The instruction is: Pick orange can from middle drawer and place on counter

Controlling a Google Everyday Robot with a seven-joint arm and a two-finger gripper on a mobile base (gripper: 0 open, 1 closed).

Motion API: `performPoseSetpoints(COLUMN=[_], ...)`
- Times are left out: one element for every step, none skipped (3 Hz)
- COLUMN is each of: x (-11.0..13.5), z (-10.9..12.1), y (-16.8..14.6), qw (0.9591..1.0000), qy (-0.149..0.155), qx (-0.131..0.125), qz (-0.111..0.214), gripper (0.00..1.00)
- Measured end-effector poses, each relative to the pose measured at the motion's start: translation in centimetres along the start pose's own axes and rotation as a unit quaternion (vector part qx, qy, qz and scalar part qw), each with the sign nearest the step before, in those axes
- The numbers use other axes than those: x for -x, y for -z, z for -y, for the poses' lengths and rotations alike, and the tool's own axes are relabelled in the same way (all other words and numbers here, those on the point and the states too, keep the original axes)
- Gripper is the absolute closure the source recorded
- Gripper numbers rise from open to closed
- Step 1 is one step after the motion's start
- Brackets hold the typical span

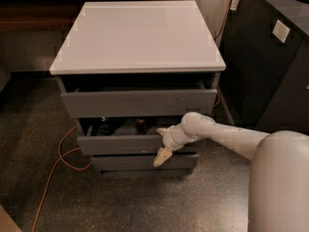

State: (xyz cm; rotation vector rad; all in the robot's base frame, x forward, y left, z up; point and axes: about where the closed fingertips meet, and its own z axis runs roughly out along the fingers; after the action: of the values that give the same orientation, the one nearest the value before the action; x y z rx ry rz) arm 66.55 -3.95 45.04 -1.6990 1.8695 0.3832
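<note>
No lettering, brand or number can be read anywhere in this scene. A small pale square patch on the dark unit, right of the grey drawer cabinet, is possibly a label or a plate, but no marks on it are legible. The orange can, in the cabinet's middle drawer, shows no readable print. The gripper hangs at the right part of that drawer's front.

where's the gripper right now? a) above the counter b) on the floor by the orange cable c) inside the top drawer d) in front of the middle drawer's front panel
d: the gripper sits in front of the middle drawer, toward the right end of its front panel and below the counter.
</note>
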Motion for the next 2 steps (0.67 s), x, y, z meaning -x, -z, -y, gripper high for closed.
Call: performPoseSetpoints(x=[2.1,3.1], z=[-4.1,-6.7], y=[-0.2,-0.2], qw=[0.999,0.9975], qy=[0.002,0.0], qx=[0.035,0.056], qz=[0.027,0.043], gripper=[0.15,0.38])
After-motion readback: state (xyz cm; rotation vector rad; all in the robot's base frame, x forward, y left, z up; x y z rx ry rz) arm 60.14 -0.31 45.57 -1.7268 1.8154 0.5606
